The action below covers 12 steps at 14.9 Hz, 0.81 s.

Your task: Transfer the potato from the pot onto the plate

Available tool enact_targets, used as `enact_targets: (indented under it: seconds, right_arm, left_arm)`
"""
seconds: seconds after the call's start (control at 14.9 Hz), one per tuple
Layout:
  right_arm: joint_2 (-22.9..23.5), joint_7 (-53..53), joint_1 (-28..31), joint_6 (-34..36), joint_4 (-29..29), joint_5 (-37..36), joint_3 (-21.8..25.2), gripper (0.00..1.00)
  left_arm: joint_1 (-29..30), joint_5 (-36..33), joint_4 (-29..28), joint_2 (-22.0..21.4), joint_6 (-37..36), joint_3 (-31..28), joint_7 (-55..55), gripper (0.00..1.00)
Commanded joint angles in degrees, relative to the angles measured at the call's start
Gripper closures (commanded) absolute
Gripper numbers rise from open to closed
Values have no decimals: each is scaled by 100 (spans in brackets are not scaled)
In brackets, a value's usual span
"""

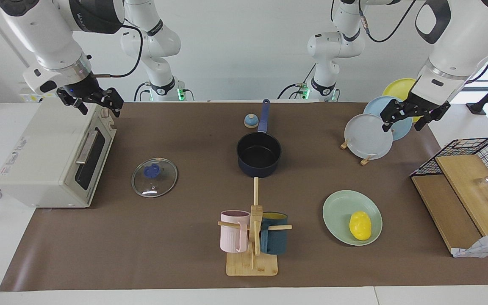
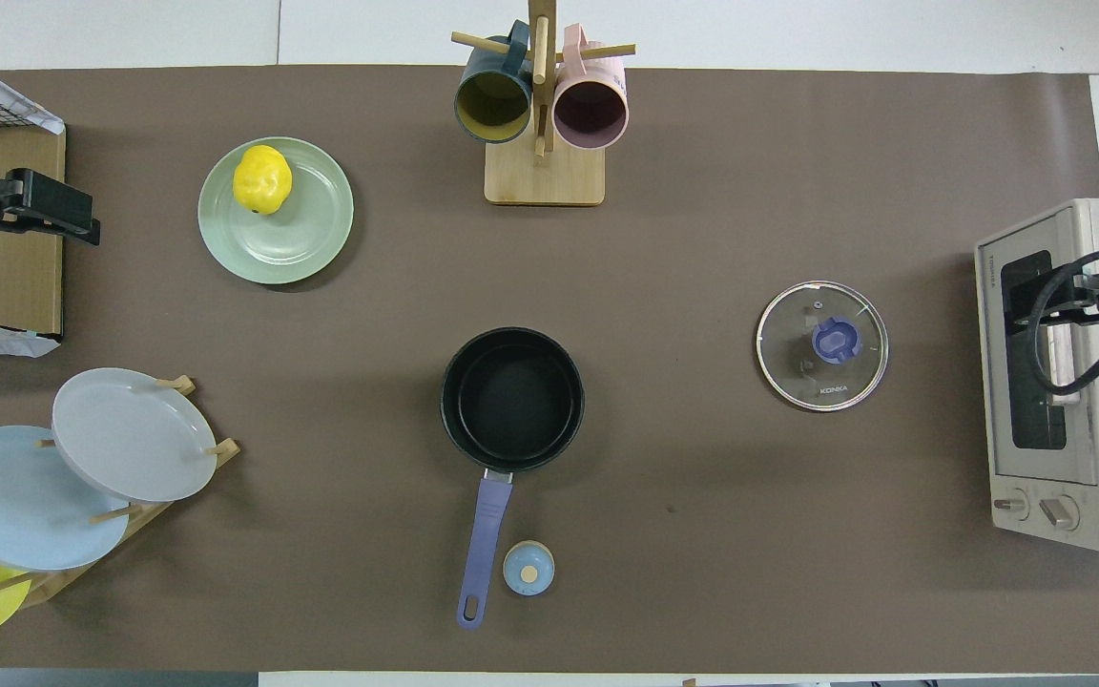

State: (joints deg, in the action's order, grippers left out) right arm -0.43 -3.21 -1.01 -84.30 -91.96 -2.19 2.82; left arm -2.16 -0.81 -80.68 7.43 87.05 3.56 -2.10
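Note:
The yellow potato (image 1: 360, 225) (image 2: 262, 177) lies on the mint-green plate (image 1: 340, 210) (image 2: 306, 234), close to its rim, toward the left arm's end of the table. The navy pot (image 1: 259, 153) (image 2: 511, 398) stands mid-table with nothing in it, its blue handle pointing toward the robots. My left gripper (image 1: 405, 120) (image 2: 53, 205) is open and empty, raised near the wooden boards. My right gripper (image 1: 99, 108) (image 2: 1088, 301) is open and empty, raised over the toaster oven.
A glass lid (image 1: 154, 177) lies between the pot and the toaster oven (image 1: 53, 156). A mug tree (image 1: 252, 237) with two mugs stands farther from the robots than the pot. A plate rack (image 1: 369, 136), wooden boards (image 1: 460, 190) and a small blue knob (image 1: 250, 121) are also there.

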Motion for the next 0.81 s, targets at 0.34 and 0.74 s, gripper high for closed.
enact_targets:
  seconds: [0.34,0.74]
  right_arm:
    - [-89,-4,75,-51,-112,87,-35,0]
    - [-89,-4,75,-51,-112,87,-35,0]
  left_arm:
    - [-47,-103,-1433,-892,120,40,-141,0]
    - [-47,-59,-994,-1068,-503,48,-124,0]
